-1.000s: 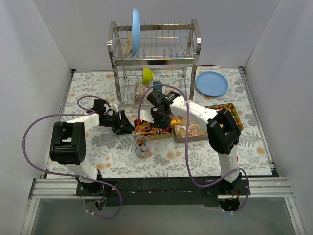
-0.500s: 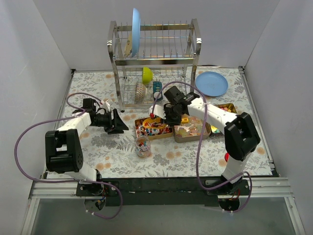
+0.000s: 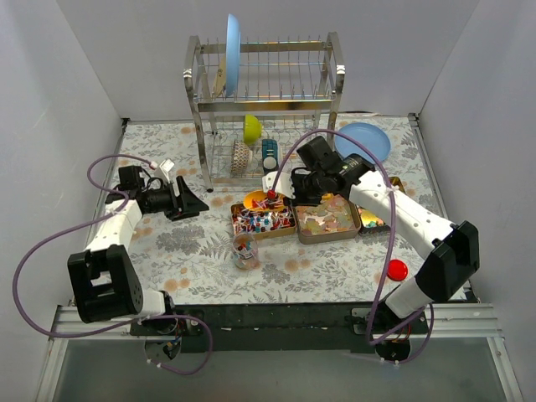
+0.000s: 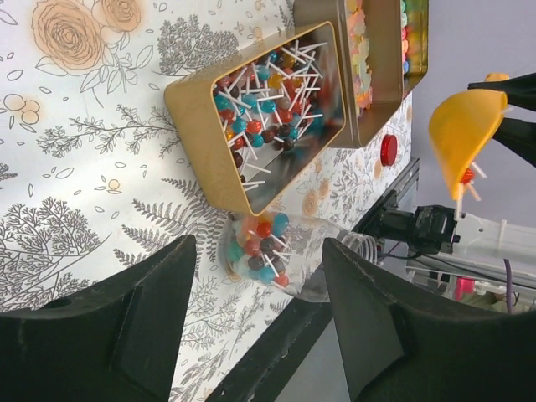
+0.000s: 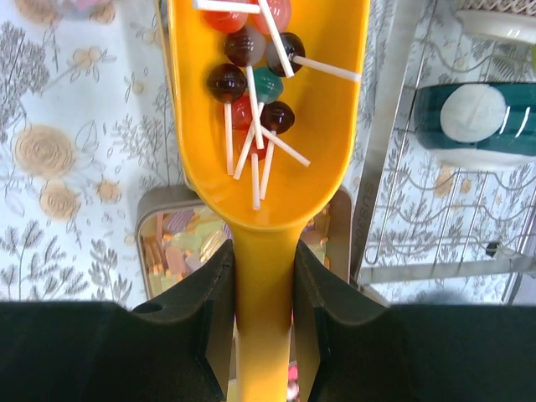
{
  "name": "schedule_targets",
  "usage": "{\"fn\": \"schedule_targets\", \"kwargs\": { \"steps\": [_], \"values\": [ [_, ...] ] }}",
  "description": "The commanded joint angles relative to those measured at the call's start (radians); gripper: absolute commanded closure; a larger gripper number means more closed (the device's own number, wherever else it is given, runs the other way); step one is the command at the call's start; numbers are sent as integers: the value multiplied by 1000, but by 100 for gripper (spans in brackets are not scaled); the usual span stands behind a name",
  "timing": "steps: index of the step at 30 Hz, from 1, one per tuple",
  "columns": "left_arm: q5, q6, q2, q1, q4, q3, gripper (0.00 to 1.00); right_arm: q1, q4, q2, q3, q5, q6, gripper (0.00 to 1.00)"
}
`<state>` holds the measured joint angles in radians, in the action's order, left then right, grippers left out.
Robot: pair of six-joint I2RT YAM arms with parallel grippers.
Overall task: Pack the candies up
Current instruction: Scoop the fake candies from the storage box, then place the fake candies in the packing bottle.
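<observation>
The candies are lollipops: several lie in the orange scoop [image 5: 268, 109], many fill a gold tin [image 3: 264, 220], and more sit in a clear jar [image 3: 245, 249] standing in front of the tin. My right gripper [image 5: 264, 251] is shut on the scoop's handle and holds the scoop [image 3: 255, 199] over the tin's back edge. My left gripper [image 3: 194, 203] is open and holds nothing, well to the left of the jar. In the left wrist view the jar [image 4: 268, 255] shows between the fingers [image 4: 126, 327], far off. Pale flat candies fill a second tin [image 3: 327, 219].
A third tin [image 3: 383, 208] of bright sweets lies at the right. A red lid [image 3: 397, 270] rests near the right arm's base. The metal dish rack [image 3: 264, 92] stands behind the tins, holding a teal cup [image 5: 477, 121]. A blue plate [image 3: 363, 143] lies at the back right.
My left gripper has drawn back to the left, away from the jar, with its jaws opening wider. My right arm has swung out, bringing the scoop up from the lollipop tin with lollipops in it.
</observation>
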<state>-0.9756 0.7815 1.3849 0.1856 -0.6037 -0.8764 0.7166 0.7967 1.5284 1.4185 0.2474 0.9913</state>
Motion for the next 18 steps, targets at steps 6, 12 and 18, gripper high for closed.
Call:
{"fn": "schedule_targets", "kwargs": {
  "steps": [6, 12, 18],
  "values": [
    [35, 39, -156, 41, 73, 31, 35, 141, 256, -4, 161, -163, 64, 99],
    [52, 51, -195, 68, 94, 39, 35, 256, 311, -1, 139, -356, 93, 99],
    [52, 68, -233, 87, 122, 53, 34, 308, 371, 73, 200, -474, 35, 99]
  ]
}}
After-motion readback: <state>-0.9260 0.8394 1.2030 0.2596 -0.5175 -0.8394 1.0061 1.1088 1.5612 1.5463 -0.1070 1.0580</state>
